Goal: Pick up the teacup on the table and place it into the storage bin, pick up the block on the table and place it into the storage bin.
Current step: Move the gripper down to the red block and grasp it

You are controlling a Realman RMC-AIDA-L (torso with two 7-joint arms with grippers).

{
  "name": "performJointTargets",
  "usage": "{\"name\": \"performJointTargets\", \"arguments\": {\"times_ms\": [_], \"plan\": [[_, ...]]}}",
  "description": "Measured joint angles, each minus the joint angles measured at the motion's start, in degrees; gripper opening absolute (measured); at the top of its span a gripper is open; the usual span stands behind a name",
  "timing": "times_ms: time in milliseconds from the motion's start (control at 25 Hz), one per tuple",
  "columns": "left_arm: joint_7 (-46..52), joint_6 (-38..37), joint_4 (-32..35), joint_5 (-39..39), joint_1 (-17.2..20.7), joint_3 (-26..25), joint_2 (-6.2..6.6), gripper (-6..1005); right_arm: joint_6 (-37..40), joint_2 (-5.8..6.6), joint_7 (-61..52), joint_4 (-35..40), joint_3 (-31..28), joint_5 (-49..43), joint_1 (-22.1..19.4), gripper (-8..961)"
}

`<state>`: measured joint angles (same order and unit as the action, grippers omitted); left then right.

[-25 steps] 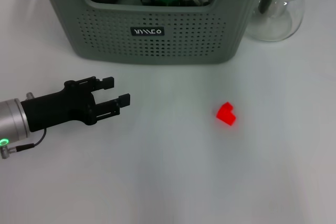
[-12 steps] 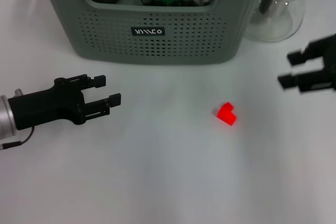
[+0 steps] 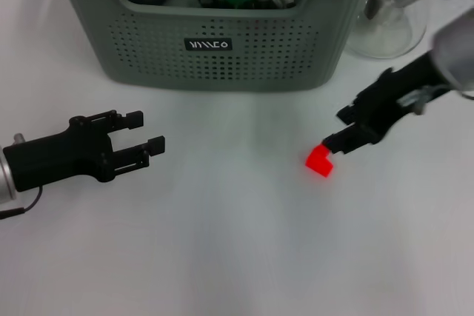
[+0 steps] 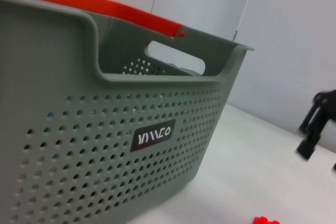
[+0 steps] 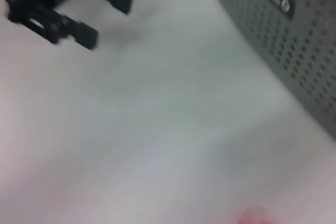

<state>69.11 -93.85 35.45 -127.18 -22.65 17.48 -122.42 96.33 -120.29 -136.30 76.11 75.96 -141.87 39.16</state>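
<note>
Red block is lying on the white surface, well short of the storage bin. Your right gripper is hovering open beside it; straddle it squarely. Your left gripper is hanging open, empty.

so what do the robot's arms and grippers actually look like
Both grippers are matte black with two flat, blocky parallel fingers. The left gripper sits on a silver cylindrical wrist with a thin black cable beneath it. The right gripper extends from a pale grey arm segment.
</note>
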Motion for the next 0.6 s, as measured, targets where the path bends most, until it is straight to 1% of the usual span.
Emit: {"name": "performJointTargets", "arguments": {"times_ms": [160, 280, 440, 600], "plan": [[0.0, 0.3, -0.1, 0.0, 0.3, 0.0, -0.13, 664, -6.8, -0.03, -0.6, -9.1, 7.0, -1.3, 3.9, 574], [-0.1, 0.6, -0.1, 0.1, 0.6, 0.0, -0.3, 664, -10.7, -0.16, -1.0, -13.8, 10.3, -1.5, 5.4, 574], [-0.2, 0.9, -0.2, 0.1, 0.7, 0.0, -0.36, 664, -15.0, -0.35, -3.1, -18.1, 12.1, -1.2, 6.3, 573], [-0.2, 1.4, -0.2, 0.1, 0.7, 0.0, -0.44, 664, -16.0, -0.44, -3.6, -19.4, 12.3, -1.2, 6.1, 565]]}}
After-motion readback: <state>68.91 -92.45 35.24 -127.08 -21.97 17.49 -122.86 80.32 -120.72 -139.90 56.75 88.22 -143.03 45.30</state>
